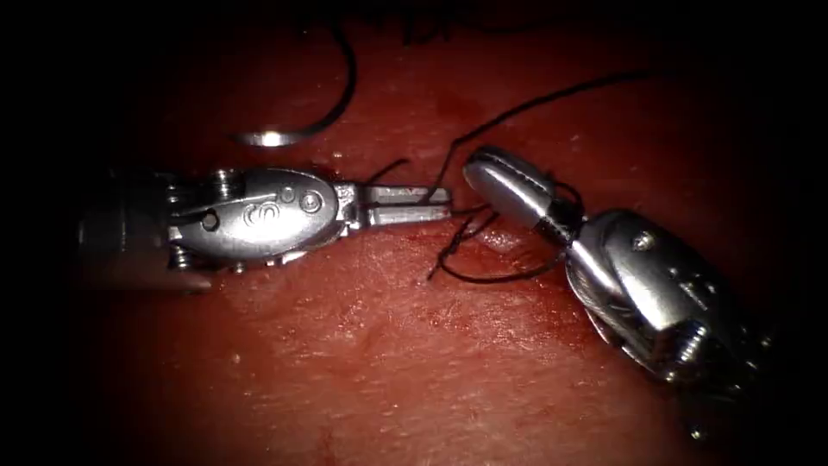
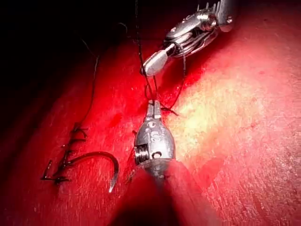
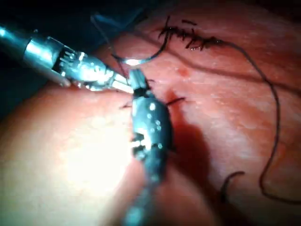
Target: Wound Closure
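Observation:
The curved needle (image 1: pixel 297 129) lies free on the tissue (image 1: pixel 362 345), behind the left tool, held by neither tool; it also lies near the stitches in the left wrist view (image 2: pixel 101 157). My left tool (image 1: pixel 435 200) reaches in from the left, its jaws shut on the dark thread (image 1: pixel 535 102) near their tip. My right tool (image 1: pixel 479 164) faces it tip to tip, jaws shut. A loop of thread (image 1: pixel 509 276) winds around the right tool just behind its jaws. In the left wrist view the left tool (image 2: pixel 153 106) sits just below the right tool (image 2: pixel 148 68).
A row of earlier dark stitches (image 2: pixel 63 160) closes the cut beside the needle, also seen as stitches (image 3: pixel 188 37) in the right wrist view. Loose thread (image 3: pixel 273 117) trails over the tissue on the right. Red fluid wets the tissue around the tools.

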